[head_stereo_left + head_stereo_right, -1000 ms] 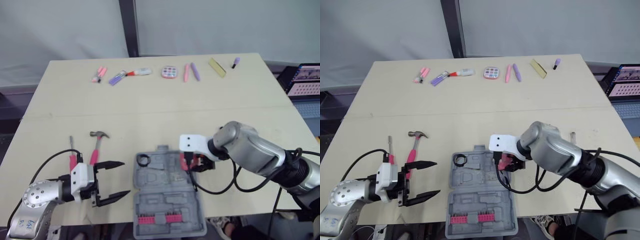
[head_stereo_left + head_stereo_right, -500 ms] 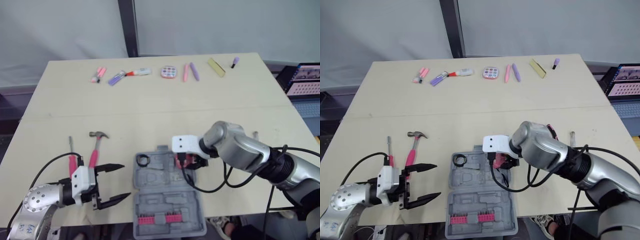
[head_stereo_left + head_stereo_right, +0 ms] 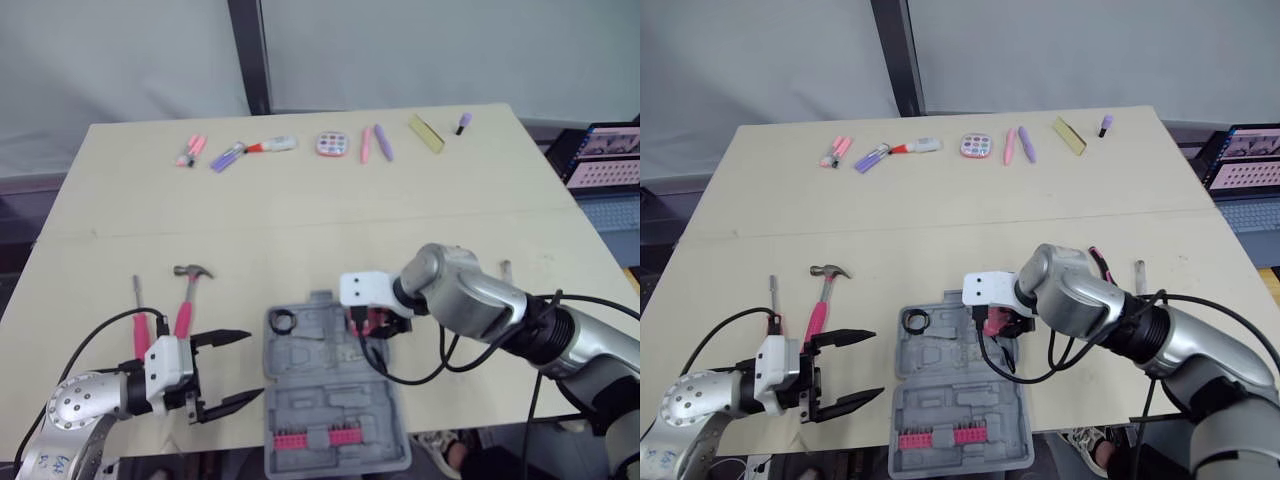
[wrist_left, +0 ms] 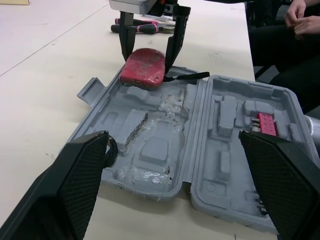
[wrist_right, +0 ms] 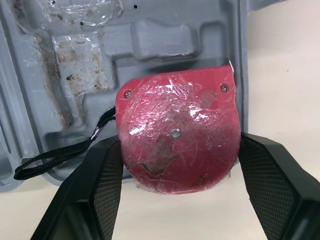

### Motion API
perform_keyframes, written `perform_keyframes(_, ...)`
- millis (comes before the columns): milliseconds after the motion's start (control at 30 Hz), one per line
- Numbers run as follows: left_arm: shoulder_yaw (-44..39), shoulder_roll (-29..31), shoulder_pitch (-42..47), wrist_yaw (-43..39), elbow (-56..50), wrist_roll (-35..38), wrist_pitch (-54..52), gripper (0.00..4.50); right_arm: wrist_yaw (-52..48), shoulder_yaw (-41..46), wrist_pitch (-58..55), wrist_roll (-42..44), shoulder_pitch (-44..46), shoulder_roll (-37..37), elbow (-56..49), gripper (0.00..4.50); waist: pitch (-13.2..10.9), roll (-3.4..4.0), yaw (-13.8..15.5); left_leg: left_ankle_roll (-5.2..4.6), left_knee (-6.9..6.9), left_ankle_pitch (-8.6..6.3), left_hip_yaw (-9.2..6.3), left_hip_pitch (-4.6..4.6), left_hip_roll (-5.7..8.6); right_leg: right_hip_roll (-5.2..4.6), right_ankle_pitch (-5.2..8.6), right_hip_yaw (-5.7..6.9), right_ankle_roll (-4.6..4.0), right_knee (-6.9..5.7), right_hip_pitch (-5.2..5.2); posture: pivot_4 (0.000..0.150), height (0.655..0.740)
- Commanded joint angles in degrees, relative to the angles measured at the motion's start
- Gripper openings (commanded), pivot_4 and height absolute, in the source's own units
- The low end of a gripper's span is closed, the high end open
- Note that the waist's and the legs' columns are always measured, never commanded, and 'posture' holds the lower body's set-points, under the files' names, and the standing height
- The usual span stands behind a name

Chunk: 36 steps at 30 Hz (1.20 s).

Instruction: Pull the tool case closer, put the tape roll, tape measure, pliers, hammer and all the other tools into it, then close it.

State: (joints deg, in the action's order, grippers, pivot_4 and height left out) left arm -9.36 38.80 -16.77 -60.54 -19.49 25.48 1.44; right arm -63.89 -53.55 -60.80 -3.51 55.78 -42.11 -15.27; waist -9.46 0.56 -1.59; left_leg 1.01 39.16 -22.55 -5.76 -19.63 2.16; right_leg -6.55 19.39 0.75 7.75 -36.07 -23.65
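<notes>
Nearest us, our left hand [image 3: 245,365] hangs wide and empty beside the open tool case [image 3: 330,400], tape roll [image 3: 285,321] inside. Our right hand [image 3: 378,322] grips the red tape measure [image 5: 177,135] at the case's far rim. Hammer [image 3: 188,295], screwdriver [image 3: 138,310] and pliers [image 4: 145,29] lie on the worktop [image 3: 300,220], not yet packed; closing comes last.

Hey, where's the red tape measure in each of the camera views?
Left eye view: red rounded tape measure at the grey plastic tool case's far right corner.
Right eye view: same corner.
Left wrist view: at the case's rim.
Right wrist view: centre, held in the right gripper.
Shared landmark: the tool case.
</notes>
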Motion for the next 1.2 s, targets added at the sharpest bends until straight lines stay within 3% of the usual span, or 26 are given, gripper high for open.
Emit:
perform_keyframes(33, 0.13, -0.32, -0.16, 0.39, -1.16, 0.03, 0.61, 4.50, -0.69, 0.73, 0.97, -1.10, 1.33, 0.40, -0.56, 2.97, 0.00, 0.00, 0.02, 0.00, 0.00, 0.00, 0.00, 0.00, 0.00, 0.00, 0.00, 0.00, 0.00, 0.00, 0.00, 0.150, 0.7400)
perform_keyframes(533, 0.91, -0.67, -0.28, 1.58, -1.64, -0.17, 0.60, 4.50, -1.03, 0.59, 1.82, -1.81, 1.63, 1.68, 0.79, 2.97, 0.00, 0.00, 0.01, 0.00, 0.00, 0.00, 0.00, 0.00, 0.01, -0.01, 0.00, 0.00, 0.00, 0.00, 0.00, 0.150, 0.7400)
perform_keyframes(633, 0.99, -0.72, -0.47, 1.70, -1.76, -0.20, 0.66, 4.50, -1.11, 0.65, 2.32, -2.28, 1.45, 1.75, 0.85, 4.45, 0.00, 0.00, 0.00, 0.00, 0.00, 0.00, 0.00, 0.00, 0.01, -0.01, 0.00, 0.00, 0.00, 0.00, 0.00, 0.150, 0.7400)
perform_keyframes(933, 1.21, -0.66, -0.38, 1.84, -1.78, -0.09, 0.72, 4.50, -3.21, 3.75, 0.22, -0.71, 2.07, 0.98, -3.46, 4.45, -0.01, 0.01, 0.01, 0.00, 0.00, 0.00, 0.00, -0.01, 0.01, -0.01, 0.00, 0.00, 0.00, 0.00, 0.00, 0.150, 0.7400)
perform_keyframes(1100, 1.14, -0.50, -0.06, 1.84, -1.58, -0.14, 0.78, 4.50, -3.29, 14.52, -2.84, 5.74, -1.63, -0.46, -8.46, 4.45, -0.01, 0.01, 0.11, 0.00, 0.00, 0.00, -0.04, -0.03, 0.01, -0.01, 0.00, 0.03, 0.00, 0.01, 0.01, 0.150, 0.7400)
perform_keyframes(1200, 1.45, -0.67, 0.24, 1.95, -1.47, -0.27, 0.75, 4.50, -2.07, 21.60, 2.01, 8.84, -8.18, -1.92, -9.14, 4.45, 0.00, -0.01, 0.31, 0.00, -0.02, 0.00, -0.11, -0.03, 0.02, -0.01, 0.00, 0.12, 0.00, 0.04, 0.05, 0.150, 0.7400)
